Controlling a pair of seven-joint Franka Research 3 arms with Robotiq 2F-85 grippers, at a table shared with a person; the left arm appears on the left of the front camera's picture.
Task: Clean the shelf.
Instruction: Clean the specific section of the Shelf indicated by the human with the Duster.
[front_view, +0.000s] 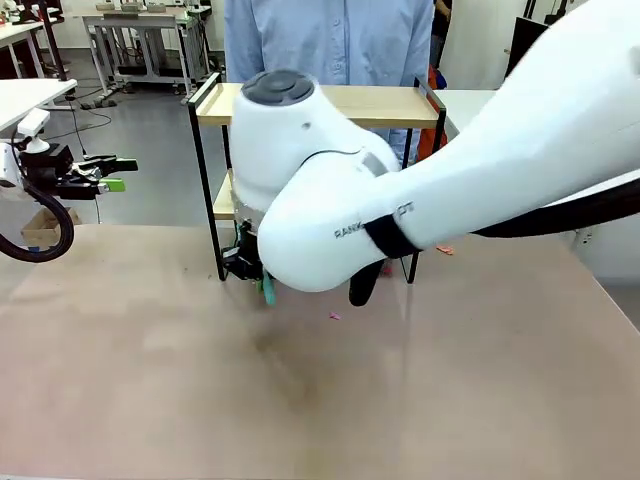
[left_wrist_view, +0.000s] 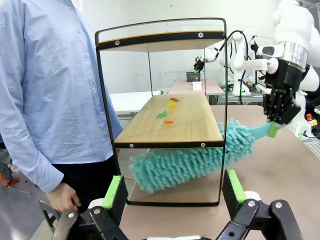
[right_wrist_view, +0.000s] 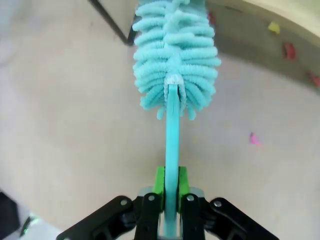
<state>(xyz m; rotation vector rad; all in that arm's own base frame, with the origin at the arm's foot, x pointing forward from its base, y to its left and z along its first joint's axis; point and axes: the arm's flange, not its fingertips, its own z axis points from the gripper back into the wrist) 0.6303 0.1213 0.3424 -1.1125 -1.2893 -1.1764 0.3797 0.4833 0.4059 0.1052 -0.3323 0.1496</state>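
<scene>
The shelf, two light wooden boards in a thin black frame, stands on the table in front of a person. Small coloured paper scraps lie on its lower board. My right gripper is shut on the handle of a teal fluffy duster, whose head reaches between the shelf's legs, under the lower board. In the right wrist view the duster points away from my right gripper over the tabletop. My left gripper is open and holds nothing, facing the shelf's side; it hangs at the far left.
A person in a light blue shirt stands behind the shelf, one hand hanging down. Loose scraps lie on the table: a pink one, a red one, a yellow one. My right arm covers much of the shelf.
</scene>
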